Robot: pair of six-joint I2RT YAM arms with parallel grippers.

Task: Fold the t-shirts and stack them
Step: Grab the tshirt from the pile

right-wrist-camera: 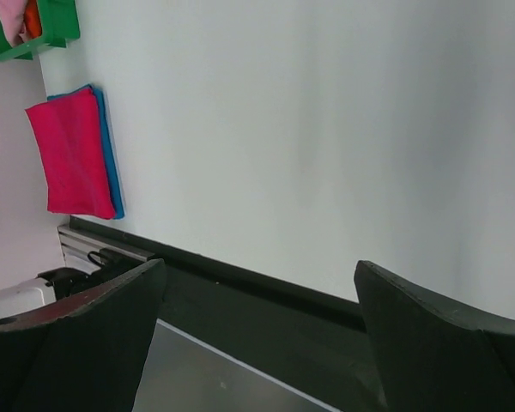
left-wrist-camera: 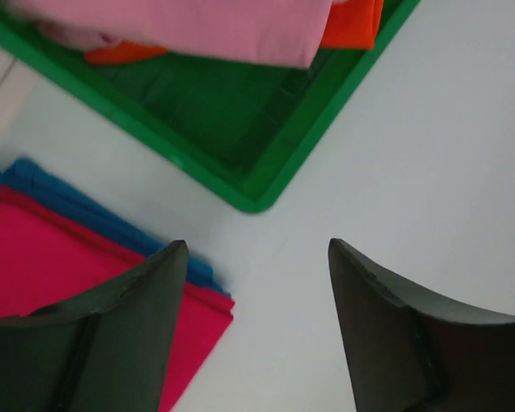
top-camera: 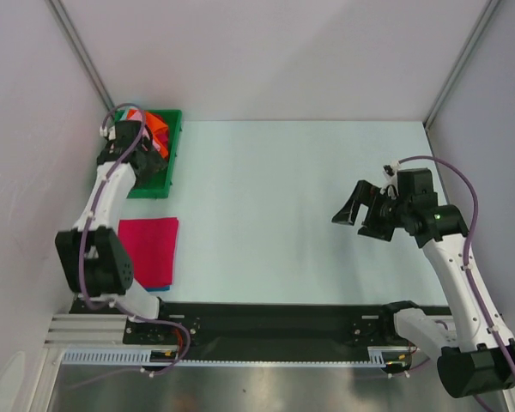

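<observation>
A folded magenta t-shirt (top-camera: pixel 150 247) lies on a folded blue one (top-camera: pixel 160 282) at the table's left front; both show in the left wrist view (left-wrist-camera: pixel 34 257) and the right wrist view (right-wrist-camera: pixel 67 163). A green bin (top-camera: pixel 166 163) at the back left holds a pink shirt (left-wrist-camera: pixel 197 26) and an orange shirt (left-wrist-camera: pixel 352 21). My left gripper (top-camera: pixel 151 153) hangs over the bin's front part, open and empty (left-wrist-camera: pixel 257 249). My right gripper (top-camera: pixel 354 209) is open and empty above the table's right half (right-wrist-camera: pixel 262 266).
The pale table (top-camera: pixel 275 206) is bounded by grey walls at left, back and right. A black rail (top-camera: pixel 275 322) and metal frame run along the near edge, also in the right wrist view (right-wrist-camera: pixel 240 300).
</observation>
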